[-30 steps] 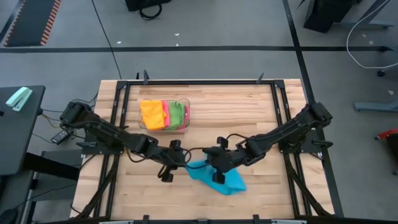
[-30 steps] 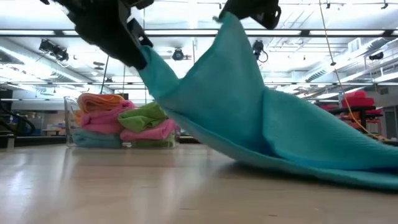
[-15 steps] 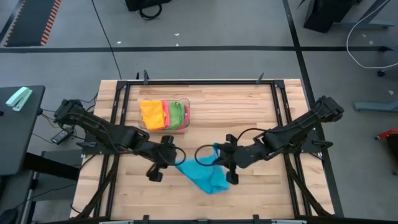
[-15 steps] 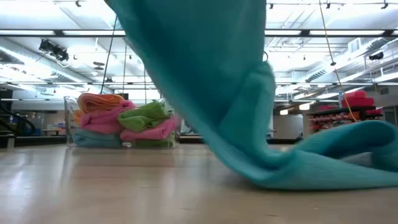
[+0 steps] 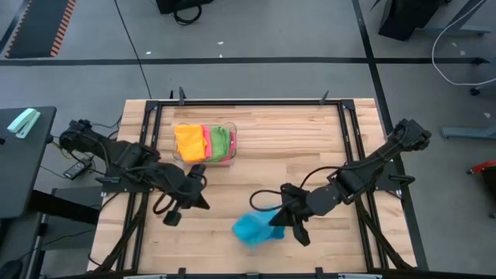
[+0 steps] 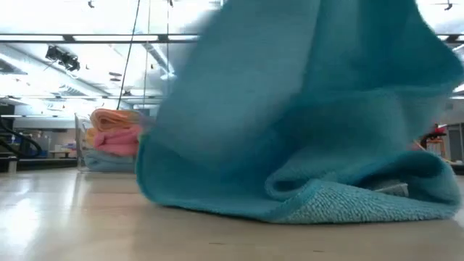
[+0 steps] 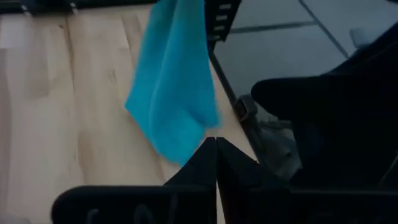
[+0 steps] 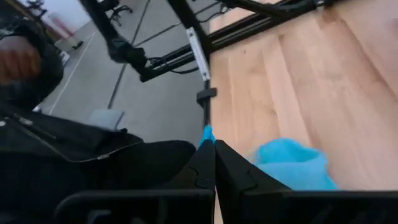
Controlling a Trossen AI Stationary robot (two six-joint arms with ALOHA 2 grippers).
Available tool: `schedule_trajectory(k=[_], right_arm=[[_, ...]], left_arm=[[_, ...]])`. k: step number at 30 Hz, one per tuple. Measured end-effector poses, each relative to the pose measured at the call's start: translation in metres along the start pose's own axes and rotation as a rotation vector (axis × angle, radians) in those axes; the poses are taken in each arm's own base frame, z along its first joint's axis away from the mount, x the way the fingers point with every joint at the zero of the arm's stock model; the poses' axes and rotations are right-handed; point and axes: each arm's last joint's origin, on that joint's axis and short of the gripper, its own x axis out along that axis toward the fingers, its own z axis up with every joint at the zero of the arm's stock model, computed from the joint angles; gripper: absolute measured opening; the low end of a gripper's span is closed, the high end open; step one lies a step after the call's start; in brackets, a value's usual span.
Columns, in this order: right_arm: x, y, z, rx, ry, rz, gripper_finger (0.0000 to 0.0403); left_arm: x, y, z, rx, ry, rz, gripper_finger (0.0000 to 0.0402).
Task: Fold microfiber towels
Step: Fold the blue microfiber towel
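Here the right gripper [image 5: 277,218], fingers pressed together on a corner of the blue towel [image 5: 252,229], hangs high over the wooden table [image 5: 310,139] at about five o'clock from its centre; the cloth droops from it in a bunched heap touching the boards. At nine o'clock from that, well apart, the left gripper [image 5: 198,203] sits closed and empty. At eleven o'clock the clear bin [image 5: 231,147] holds orange, pink and green towels [image 5: 203,142].
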Motion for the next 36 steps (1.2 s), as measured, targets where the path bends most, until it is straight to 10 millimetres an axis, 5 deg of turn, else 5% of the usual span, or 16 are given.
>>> schedule_trajectory(k=[4, 16, 26, 36], right_arm=[[-0.001, -0.002, 0.002, 0.042, -0.024, -0.029, 0.0006], [0.004, -0.034, 0.021, 0.169, -0.143, -0.247, 0.0006], [0.000, -0.088, 0.037, 0.113, -0.080, -0.512, 0.0006], [-0.013, -0.145, 0.065, 0.018, -0.057, -0.683, 0.0014]], left_arm=[[0.007, -0.004, 0.001, 0.009, -0.019, 0.025, 0.0041], [0.098, -0.011, -0.043, 0.079, 0.240, 0.179, 0.0194], [0.162, -0.004, -0.080, 0.191, 0.381, 0.296, 0.0177], [0.179, -0.001, -0.086, 0.239, 0.401, 0.292, 0.0154]])
